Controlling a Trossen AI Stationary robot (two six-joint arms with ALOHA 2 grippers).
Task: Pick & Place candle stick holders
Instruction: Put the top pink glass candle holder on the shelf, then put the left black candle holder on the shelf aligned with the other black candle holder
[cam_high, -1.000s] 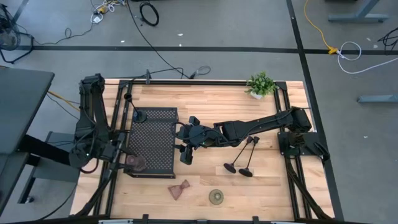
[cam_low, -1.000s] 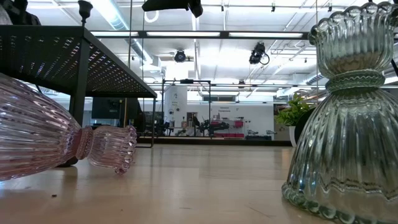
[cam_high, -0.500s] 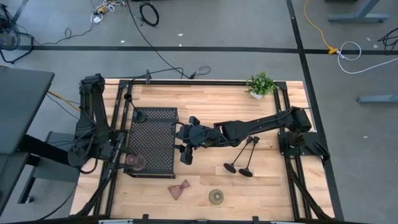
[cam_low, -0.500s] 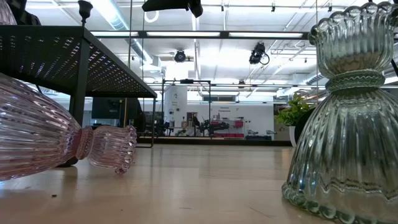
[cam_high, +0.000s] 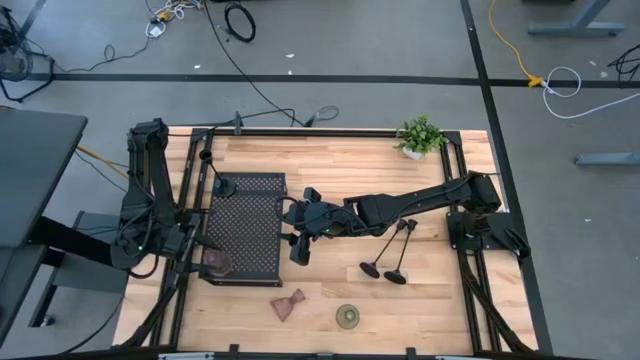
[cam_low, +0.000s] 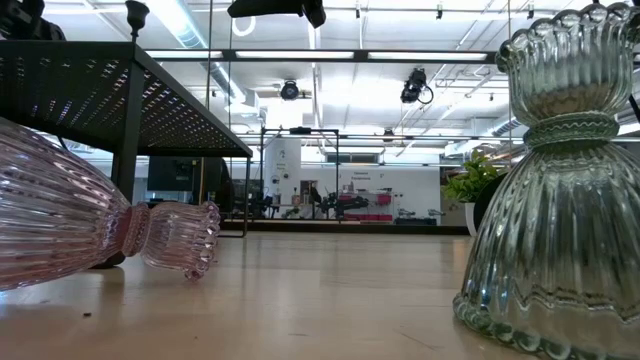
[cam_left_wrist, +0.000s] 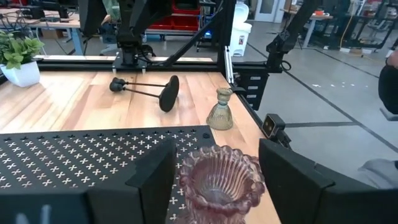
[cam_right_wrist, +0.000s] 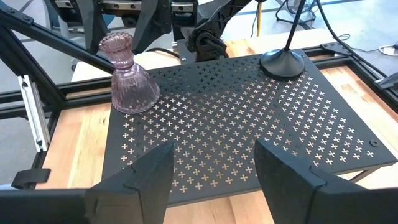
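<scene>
A brownish-pink ribbed holder (cam_left_wrist: 217, 180) stands upright on the black perforated tray (cam_high: 245, 225), at its near left corner (cam_high: 218, 262). My left gripper (cam_left_wrist: 214, 186) is open, one finger on each side of the holder's rim. My right gripper (cam_high: 290, 228) is open and empty at the tray's right edge (cam_right_wrist: 211, 180). One tall black stem (cam_high: 222, 184) stands on its round base at the tray's far left. Two more stems (cam_high: 390, 252) lie on the table at the right. A pink holder (cam_high: 288, 305) lies on its side, and an olive-green one (cam_high: 347, 317) stands near the front edge.
A small potted plant (cam_high: 418, 135) stands at the table's far right. The tray stands on legs above the table (cam_low: 120, 95). Bare wood lies between the tray and the two lying stems, and along the far edge.
</scene>
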